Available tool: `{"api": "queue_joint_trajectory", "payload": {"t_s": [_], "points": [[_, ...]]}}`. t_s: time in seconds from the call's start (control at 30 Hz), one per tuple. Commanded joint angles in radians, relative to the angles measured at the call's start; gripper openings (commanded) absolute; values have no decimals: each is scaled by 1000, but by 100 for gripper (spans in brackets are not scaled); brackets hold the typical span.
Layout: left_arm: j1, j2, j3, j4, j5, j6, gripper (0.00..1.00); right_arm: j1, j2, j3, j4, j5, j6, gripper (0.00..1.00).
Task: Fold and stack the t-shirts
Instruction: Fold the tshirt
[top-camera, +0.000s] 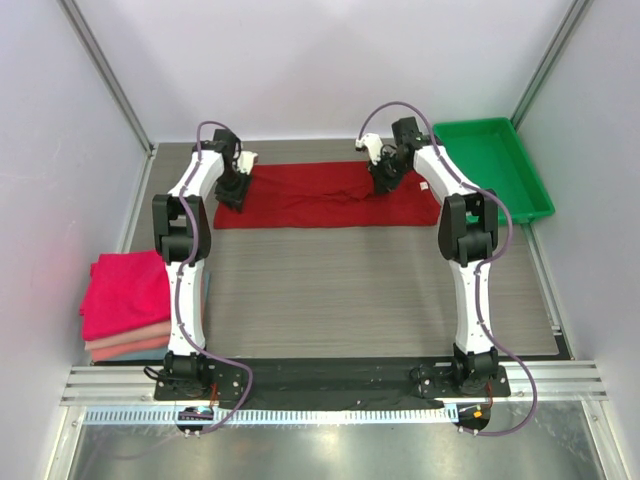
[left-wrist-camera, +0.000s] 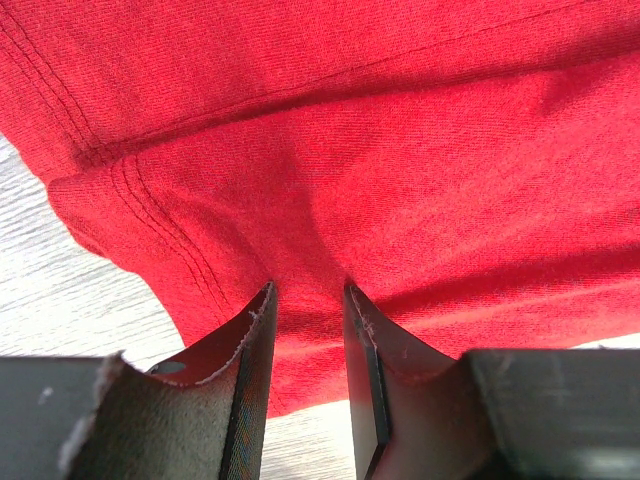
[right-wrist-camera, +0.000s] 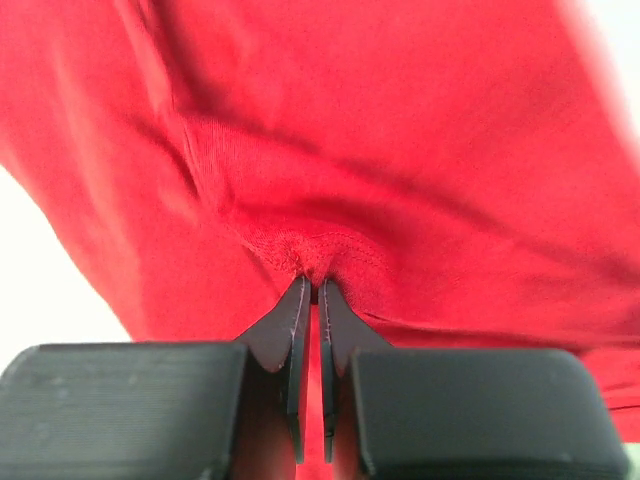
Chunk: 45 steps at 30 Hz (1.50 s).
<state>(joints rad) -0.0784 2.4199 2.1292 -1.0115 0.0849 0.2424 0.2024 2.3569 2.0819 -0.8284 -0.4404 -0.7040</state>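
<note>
Reaching out from the near edge of the bench (top-camera: 350, 290), both arms stretch toward its far edge with elbows raised and wrists tipped down onto the red shirt (top-camera: 320, 195). This shirt lies spread flat in a long band along the far edge, running from left of the middle toward the far right corner.

The left arm (top-camera: 185, 220) bends at the left end of the shirt, and the left pincer (left-wrist-camera: 307, 290) points down onto the cloth near a stitched hem. Its fingers (left-wrist-camera: 255, 340) stand a narrow gap apart with red cloth in the gap; I cannot tell whether they grip it.

The right arm (top-camera: 465, 225) angles inward over the shirt's right part. The right pincer (right-wrist-camera: 312, 285) is closed almost tight, pinching a small puckered ridge of the red cloth.

A stack of folded shirts (top-camera: 125, 300), pink on top with paler ones beneath, sits at the left edge. A green tray (top-camera: 495, 165) rests in the far right corner, just beside the shirt's right end.
</note>
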Motion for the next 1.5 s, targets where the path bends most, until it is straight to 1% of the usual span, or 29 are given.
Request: {"api": "queue_joint_trajectory", "payload": {"t_s": [0.0,0.07,0.1,0.13,0.2,0.23,0.27,0.3,0.33,0.37,0.43,0.47,0.5,0.57,0.6,0.63,0.67,0.7,0.73,0.8,0.83,0.93,0.97,1.23,1.47], "points": [[-1,16,-11,1,-10,-2,34,41,-7,99,83,55,-37,10],[-3,10,-9,1,-16,-2,34,49,30,173,113,72,-17,12],[-3,7,-11,2,-14,1,34,55,72,202,124,101,-6,12],[-3,2,-11,2,-16,1,34,58,91,264,127,109,1,11],[-3,-5,-11,2,-19,0,34,60,142,326,169,121,56,11],[-3,-7,-12,7,-17,0,34,64,153,375,196,121,76,11],[-1,-8,-12,4,-17,0,34,71,165,391,265,132,113,11],[-3,-10,-12,4,-20,1,34,81,168,400,302,149,129,14],[-4,-12,-12,4,-22,0,34,100,166,406,331,184,133,39],[-4,-15,-11,2,-22,1,35,109,162,403,350,201,126,47],[-4,-34,-12,-4,-4,9,34,114,118,362,356,238,115,51],[-3,-47,-15,-4,4,27,34,109,93,330,357,242,123,51],[-4,-85,-15,1,18,41,35,103,58,244,365,241,138,50],[-4,-131,-21,13,33,81,39,83,-54,140,411,227,156,50],[-3,-154,-25,14,47,160,40,78,-91,36,431,229,173,51],[-3,-210,-38,19,73,205,43,74,-120,-4,448,230,175,51],[-3,-240,-82,19,87,275,45,71,-172,-37,453,232,173,51],[-4,-266,-110,8,90,413,47,69,-189,-90,451,233,172,51],[-6,-310,-135,-10,84,499,47,69,-211,-118,451,235,164,51],[-6,-323,-172,-65,64,619,46,65,-255,-182,449,235,155,51],[-6,-318,-172,-128,53,696,44,66,-265,-198,449,236,156,52],[-3,-266,-126,-246,49,750,42,65,-281,-223,439,236,164,52],[-3,-237,-106,-260,53,750,41,63,-283,-226,433,235,173,51],[-3,-125,-48,-329,42,762,42,65,-320,-260,414,253,156,52],[-1,-61,-34,-312,16,756,43,63,-355,-307,414,261,153,52]]}}
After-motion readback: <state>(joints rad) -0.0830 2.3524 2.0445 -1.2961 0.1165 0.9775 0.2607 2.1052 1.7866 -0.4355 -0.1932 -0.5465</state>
